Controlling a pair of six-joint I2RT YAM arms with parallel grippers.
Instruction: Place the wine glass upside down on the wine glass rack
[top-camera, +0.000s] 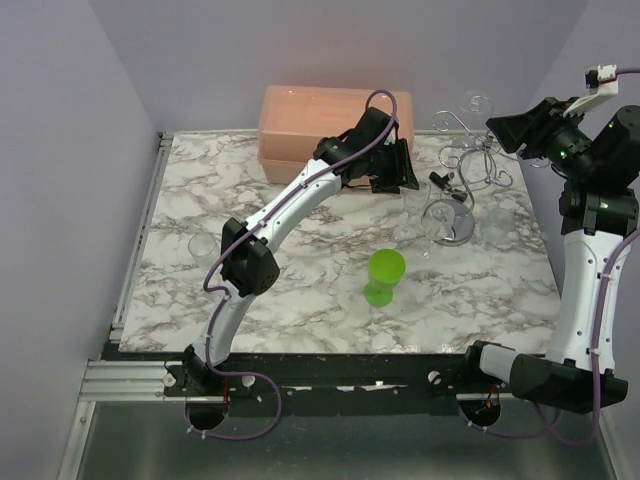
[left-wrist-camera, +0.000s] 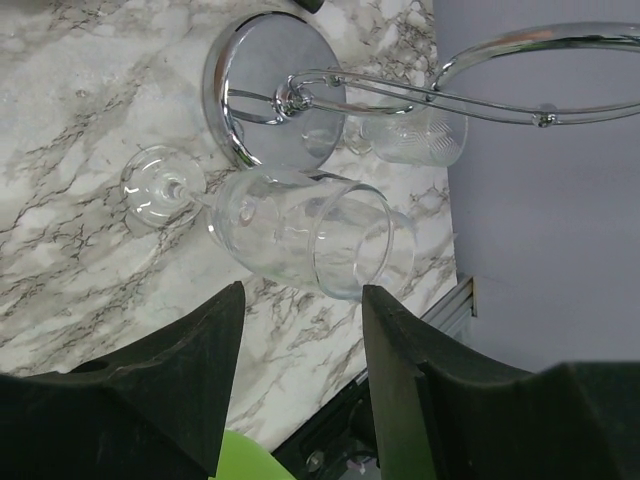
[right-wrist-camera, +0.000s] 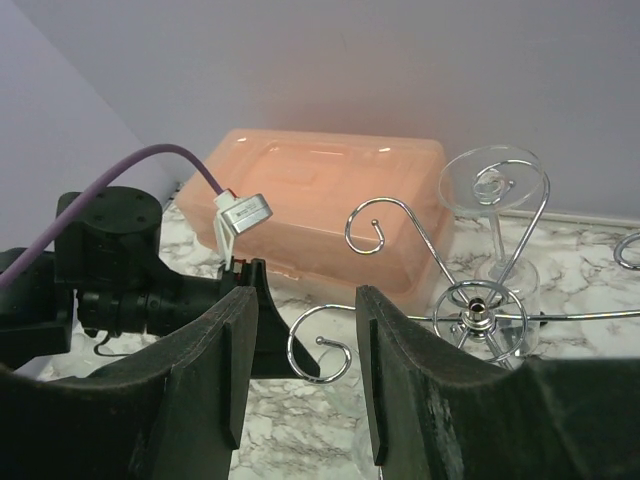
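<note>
The marble table (top-camera: 300, 310) takes up most of the scene. At its far edge sits a pale orange plastic box (top-camera: 320, 125) with its lid on.

The rack (top-camera: 449, 224) stands toward the back right of the table. It has a round shiny base, and its curled wire arms spread out above. One upside-down glass (right-wrist-camera: 492, 183) hangs on it, with the foot caught in a loop at the top and the bowl below.

The left arm reaches across from the near left edge toward the rack. The left gripper (left-wrist-camera: 302, 300) has its two dark fingers apart with nothing between them. The wine glass (left-wrist-camera: 310, 235) stands upright on the table just beyond those fingertips, in line with the gap and not inside it. Whether the tips touch its bowl cannot be told. In the left wrist view its foot points left and the open mouth of the bowl points right. The bowl is just beside the rack's base, on the side nearer the gripper.

The right gripper (right-wrist-camera: 305, 300) hangs in the air at the back right, level with the top of the rack and near its curled arms. Its fingers are parted and hold nothing.

A bright green cup (top-camera: 384, 275) stands upright near the middle of the table, nearer the arms' bases than the rack is. A small clear tumbler (top-camera: 497, 225) stands just right of the rack's base. Another clear tumbler (top-camera: 203, 245) sits well apart on the left side of the table, beside the left arm.
</note>
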